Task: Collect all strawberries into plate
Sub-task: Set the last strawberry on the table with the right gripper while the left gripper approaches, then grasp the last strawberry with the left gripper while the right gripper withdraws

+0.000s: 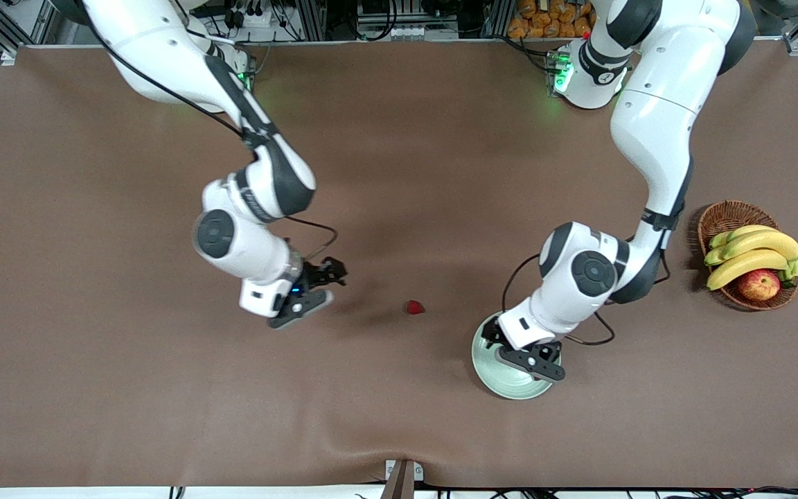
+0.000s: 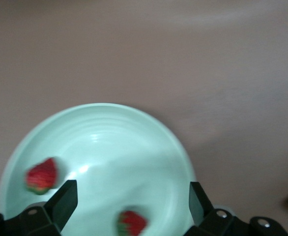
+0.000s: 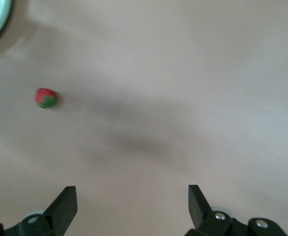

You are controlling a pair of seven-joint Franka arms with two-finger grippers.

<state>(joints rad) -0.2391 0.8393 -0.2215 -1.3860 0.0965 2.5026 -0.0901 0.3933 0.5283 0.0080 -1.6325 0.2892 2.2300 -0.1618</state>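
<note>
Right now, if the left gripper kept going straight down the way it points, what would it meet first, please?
Probably the plate: the open left gripper hangs over it, between two strawberries, so it would likely touch bare dish.

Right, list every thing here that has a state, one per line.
Plate: holds two strawberries.
Third strawberry: loose on the table, outside the plate.
Left pincer: open, empty, over the plate.
Right pincer: open, empty, over the table.
Basket: holds bananas and an apple.

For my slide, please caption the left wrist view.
Open left gripper over the plate holding two strawberries.
</note>
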